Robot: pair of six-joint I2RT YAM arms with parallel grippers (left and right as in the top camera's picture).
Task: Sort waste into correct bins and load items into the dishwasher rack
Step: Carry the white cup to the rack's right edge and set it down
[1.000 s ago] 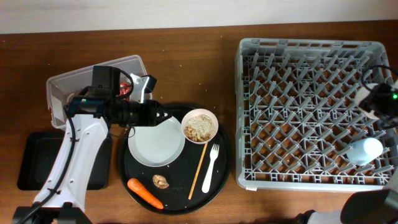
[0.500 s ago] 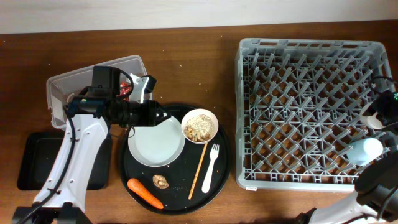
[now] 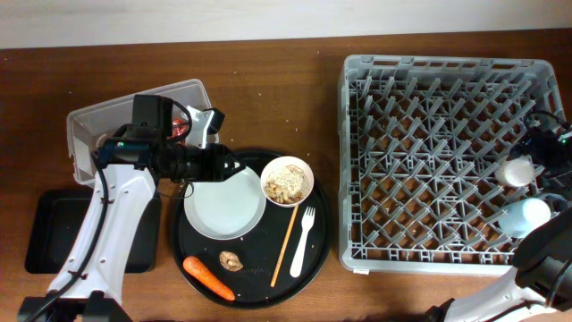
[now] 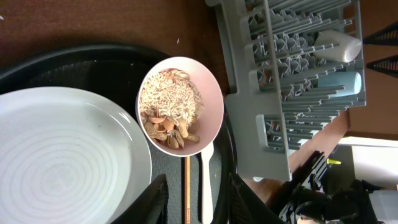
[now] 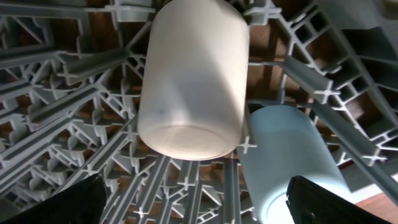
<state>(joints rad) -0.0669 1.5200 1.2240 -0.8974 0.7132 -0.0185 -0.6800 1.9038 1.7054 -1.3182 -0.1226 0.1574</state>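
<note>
One white cup lies in the rack, right gripper spread wide; left gripper apart, seemingly empty.

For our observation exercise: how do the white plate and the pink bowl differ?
The white plate is empty; the pink bowl holds beige food scraps. The plate is wider and flatter than the bowl. Both are round and sit side by side on the round black tray.
</note>
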